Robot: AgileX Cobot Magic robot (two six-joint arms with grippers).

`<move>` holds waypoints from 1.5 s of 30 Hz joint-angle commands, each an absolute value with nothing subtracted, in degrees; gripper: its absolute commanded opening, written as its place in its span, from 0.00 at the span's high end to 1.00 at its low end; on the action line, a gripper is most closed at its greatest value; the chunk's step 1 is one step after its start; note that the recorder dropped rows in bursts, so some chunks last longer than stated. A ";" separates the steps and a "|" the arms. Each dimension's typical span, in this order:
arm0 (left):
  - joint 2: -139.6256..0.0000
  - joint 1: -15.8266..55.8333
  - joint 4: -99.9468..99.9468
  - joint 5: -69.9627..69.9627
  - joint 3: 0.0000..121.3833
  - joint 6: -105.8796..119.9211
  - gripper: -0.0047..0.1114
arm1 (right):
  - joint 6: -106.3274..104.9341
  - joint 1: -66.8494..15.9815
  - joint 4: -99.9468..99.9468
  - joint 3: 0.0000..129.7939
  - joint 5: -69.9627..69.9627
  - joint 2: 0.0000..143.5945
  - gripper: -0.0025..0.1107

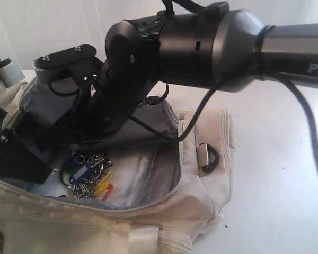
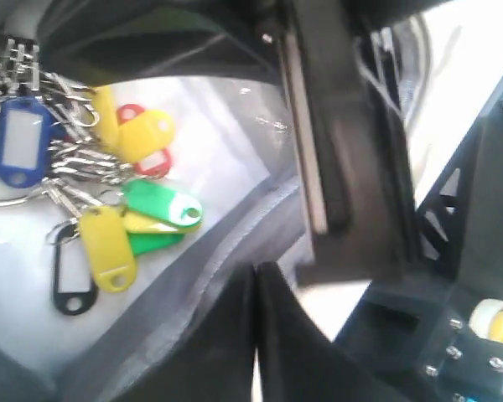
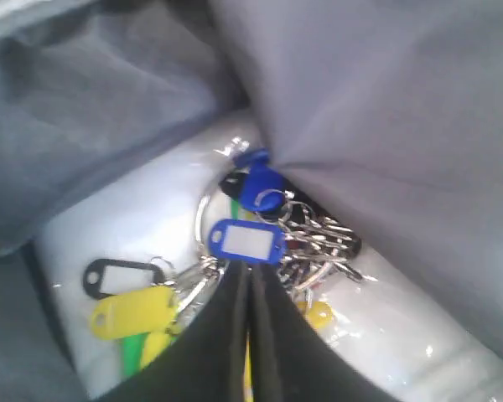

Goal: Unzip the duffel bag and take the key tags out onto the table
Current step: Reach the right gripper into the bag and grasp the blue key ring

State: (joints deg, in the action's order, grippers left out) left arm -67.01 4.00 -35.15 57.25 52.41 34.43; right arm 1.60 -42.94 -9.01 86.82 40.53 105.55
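Exterior view first: the duffel bag (image 1: 201, 190) is seen lying on the table (image 1: 275, 169) with its top zipped open and the dark grey lining (image 1: 159, 127) exposed. The key tags (image 1: 87, 177) are sat inside the bag on a glossy pale sheet (image 1: 138, 174), so nothing has been taken out yet. A black D-ring (image 1: 209, 159) is seen on the end panel, hanging flat against the cream fabric. The right arm (image 1: 201, 47) is reached across from the right and angled down into the opening, well past the middle.

From the left wrist view, the left gripper (image 2: 256, 276) is shown with its fingers pressed together, only a thin slit left between them. Its tips are at the grey hem of the opening, just beside the tags. Whether any fabric is caught can't be told, tbh.

From the right wrist view, the right gripper (image 3: 250, 276) is also closed up tight, tips right at the lower edge of a blue tag (image 3: 247, 240) in the bunch. Whether a ring or tag is actually pinched can't be made out.
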 commanded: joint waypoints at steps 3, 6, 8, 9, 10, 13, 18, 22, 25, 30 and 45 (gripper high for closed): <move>-62.89 4.16 -18.48 53.93 55.96 20.70 0.96 | 5.16 -40.07 -8.42 88.03 44.67 109.63 0.94; -60.54 4.16 -10.75 52.87 55.96 14.81 0.96 | 4.23 -39.98 -10.84 88.13 44.35 110.75 0.81; -59.02 4.16 -6.98 52.48 55.96 11.01 0.96 | 3.18 -39.98 -12.82 88.13 43.92 111.38 0.70; -58.17 4.16 -5.55 52.48 55.96 9.76 0.96 | 2.45 -39.98 -14.24 88.13 43.47 111.97 0.62; -57.37 4.16 -5.02 52.48 55.96 9.04 0.96 | 1.82 -39.98 -15.32 88.13 43.17 112.44 0.57; -55.77 4.16 -5.28 52.48 55.96 8.91 0.96 | 0.00 -39.98 -15.97 88.13 41.97 114.34 0.39; -54.69 4.16 -5.51 52.32 55.96 8.91 0.96 | 0.00 -39.98 -17.09 88.91 39.64 117.50 0.28; -54.69 4.16 -6.35 52.23 55.96 9.02 0.96 | 0.59 -39.98 -17.54 90.32 39.60 120.64 0.28; -54.69 4.16 -6.32 52.09 55.96 9.02 0.96 | 0.35 -39.98 -17.80 90.68 39.72 122.47 0.29; -54.69 4.16 -7.60 51.98 55.96 9.40 0.96 | 0.00 -39.98 -17.00 90.68 43.72 124.75 0.42; -54.69 4.16 -10.57 51.11 55.96 12.41 0.96 | 0.00 -39.98 -4.43 90.68 54.06 117.75 0.98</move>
State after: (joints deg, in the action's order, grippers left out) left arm -55.13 4.00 -9.60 51.19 55.74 12.27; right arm 0.43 -40.02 -8.13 91.80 48.91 119.47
